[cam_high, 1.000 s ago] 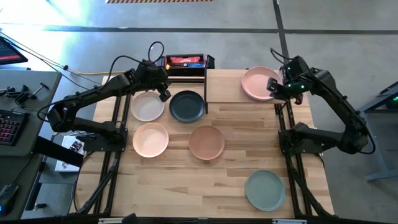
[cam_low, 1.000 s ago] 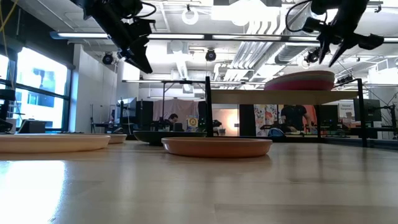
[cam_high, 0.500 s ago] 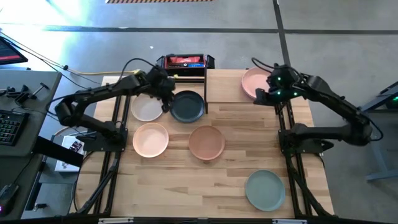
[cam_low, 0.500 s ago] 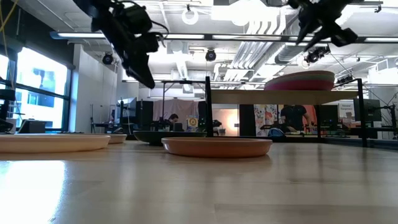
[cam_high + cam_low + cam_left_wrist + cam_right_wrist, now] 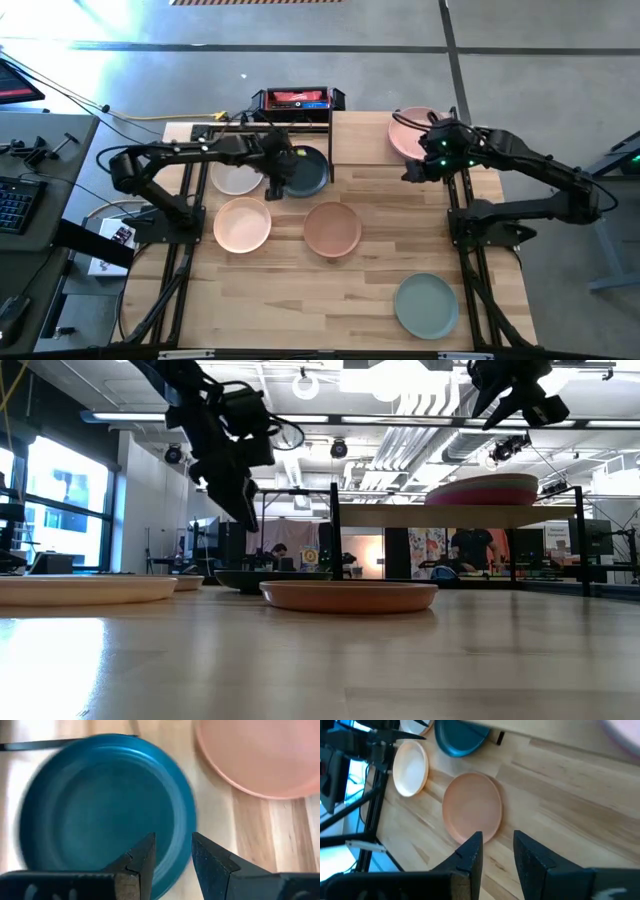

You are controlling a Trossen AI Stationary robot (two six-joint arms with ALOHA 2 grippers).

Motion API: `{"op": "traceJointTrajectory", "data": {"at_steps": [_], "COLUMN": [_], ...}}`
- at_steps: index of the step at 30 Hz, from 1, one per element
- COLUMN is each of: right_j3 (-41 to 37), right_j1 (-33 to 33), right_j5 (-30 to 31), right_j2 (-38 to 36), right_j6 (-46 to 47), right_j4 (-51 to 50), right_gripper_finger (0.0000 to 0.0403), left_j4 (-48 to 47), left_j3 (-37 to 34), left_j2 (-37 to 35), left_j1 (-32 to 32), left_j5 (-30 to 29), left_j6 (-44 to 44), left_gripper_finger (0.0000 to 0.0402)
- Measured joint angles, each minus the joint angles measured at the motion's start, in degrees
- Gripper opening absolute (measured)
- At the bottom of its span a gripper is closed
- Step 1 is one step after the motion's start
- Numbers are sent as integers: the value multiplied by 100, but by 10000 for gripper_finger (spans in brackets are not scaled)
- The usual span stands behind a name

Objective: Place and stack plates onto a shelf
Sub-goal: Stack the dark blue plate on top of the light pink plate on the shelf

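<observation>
Dark slate plate (image 5: 308,172) lies flat on the table beside the shelf's black post (image 5: 330,150). My left gripper (image 5: 172,852) is open and hangs above this plate's left rim (image 5: 187,827), slanting down, clear of it in the low view (image 5: 245,518). Cream plate (image 5: 233,176), peach plate (image 5: 242,224), tan plate (image 5: 332,229) and sage plate (image 5: 426,305) lie on the table. Salmon plate (image 5: 406,131) tops a short stack (image 5: 483,490) on the shelf (image 5: 400,515). My right gripper (image 5: 497,850) is open and empty, high above the table just off the shelf's near edge (image 5: 412,172).
A black rack with a red box (image 5: 297,100) stands at the far edge behind the dark plate. The shelf's posts (image 5: 333,530) rise right of my left gripper. Bare planks (image 5: 300,300) stretch along the near side, left of the sage plate.
My left gripper has come down and toward the table's right, from beside the cream plate to over the dark slate plate's left rim, rolling as it went. My right gripper has swung away from the shelf stack toward the table's left and near side, turning.
</observation>
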Motion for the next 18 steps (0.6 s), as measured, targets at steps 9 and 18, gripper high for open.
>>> {"op": "traceJointTrajectory", "data": {"at_steps": [9,18], "right_j3": [0,0], "right_j1": [352,543], "right_j5": [9,7], "right_j2": [0,0], "right_j6": [-2,-2], "right_j4": [0,-15], "right_gripper_finger": [87,87], "left_j4": [213,238], "left_j3": [-1,-3], "left_j2": [599,1018], "left_j1": [-629,-868], "left_j5": [-558,-1153], "left_j6": [-47,-277], "left_gripper_finger": [115,115]}}
